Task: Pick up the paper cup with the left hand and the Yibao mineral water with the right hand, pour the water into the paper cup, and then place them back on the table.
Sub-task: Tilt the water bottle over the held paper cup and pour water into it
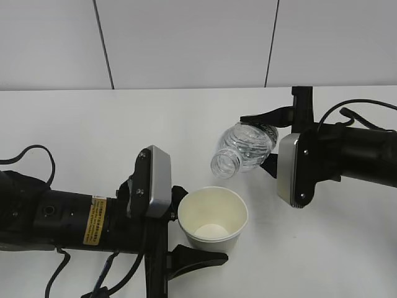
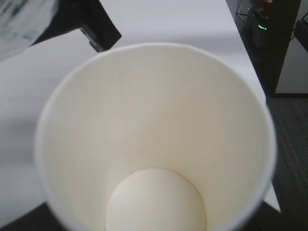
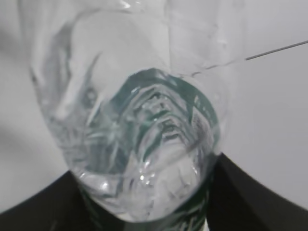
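Paper cup (image 1: 213,219): near centre, above the desk (image 1: 74,124), pinched by left claw (image 1: 185,231); light, thin-walled, crushable, so grip gently mid-wall. Yibao mineral water (image 1: 244,148): just beyond, tilted mouth-down toward cup, clamped at its body by right claw (image 1: 271,141); slick, soft, heavier.

**What we cannot make out**

In the left wrist view the paper cup (image 2: 154,139) fills the frame; we lose its lower rim past the bottom edge, and the fingers holding it are hidden behind its wall. At upper left, the Yibao mineral water (image 2: 21,21) is a blurred grey patch cut by the corner.

In the right wrist view we see the bottle foreshortened and blurred; its mouth is out of sight and its label unreadable.

In the exterior view the left hand (image 1: 186,226) runs off the left and bottom edges, and the right hand (image 1: 273,139) is cut at the right edge, its fingers partly hidden behind the bottle.
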Controlling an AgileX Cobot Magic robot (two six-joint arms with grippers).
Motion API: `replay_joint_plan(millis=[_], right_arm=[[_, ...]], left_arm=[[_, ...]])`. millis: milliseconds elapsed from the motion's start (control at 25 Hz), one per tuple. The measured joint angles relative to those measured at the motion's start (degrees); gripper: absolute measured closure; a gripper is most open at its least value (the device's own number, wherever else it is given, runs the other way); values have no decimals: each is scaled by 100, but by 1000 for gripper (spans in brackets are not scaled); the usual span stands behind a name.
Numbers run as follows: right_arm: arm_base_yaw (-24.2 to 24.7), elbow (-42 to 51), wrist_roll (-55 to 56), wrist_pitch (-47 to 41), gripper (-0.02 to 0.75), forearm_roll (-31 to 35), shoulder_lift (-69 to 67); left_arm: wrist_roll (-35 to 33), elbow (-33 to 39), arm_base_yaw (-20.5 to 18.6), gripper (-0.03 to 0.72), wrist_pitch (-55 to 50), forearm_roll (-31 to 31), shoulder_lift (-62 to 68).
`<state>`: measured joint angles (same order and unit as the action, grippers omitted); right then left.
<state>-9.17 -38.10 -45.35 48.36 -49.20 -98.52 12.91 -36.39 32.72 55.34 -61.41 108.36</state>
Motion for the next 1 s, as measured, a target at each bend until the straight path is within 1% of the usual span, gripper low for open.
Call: replay_joint_plan(millis=[240,1000], right_arm=[[0,-214,-37,-223,325,-321,45],[0,-550,-58,-392,325,-748,45]], left_arm=[[0,0,0,255,237,37,0],[0,0,0,255,291,133,0]])
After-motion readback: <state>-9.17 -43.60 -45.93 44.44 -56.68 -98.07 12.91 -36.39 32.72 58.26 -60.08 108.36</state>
